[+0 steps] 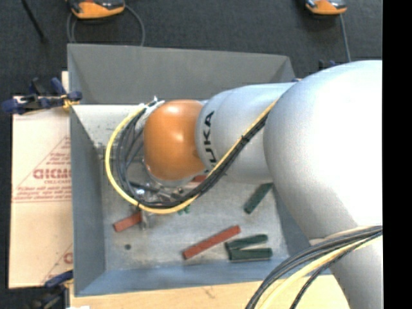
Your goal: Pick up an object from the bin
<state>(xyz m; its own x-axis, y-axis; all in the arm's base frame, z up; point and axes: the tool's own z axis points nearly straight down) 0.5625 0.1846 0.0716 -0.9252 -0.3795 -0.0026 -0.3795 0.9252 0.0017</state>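
Observation:
My gripper (144, 216) hangs low in the left part of the bin, mostly hidden under the arm's orange cover and cables. Its tip is right beside a small red-brown block (127, 224) that lies on the bin floor, touching or nearly touching the block's right end. A long red-brown bar (211, 242) lies slanted on the floor toward the front middle, apart from the gripper.
Two dark green clip-like pieces (248, 248) lie side by side at the front right. A dark green stick (257, 197) lies next to the arm. A small dark speck (127, 246) sits near the front left. The arm covers the bin's right and back.

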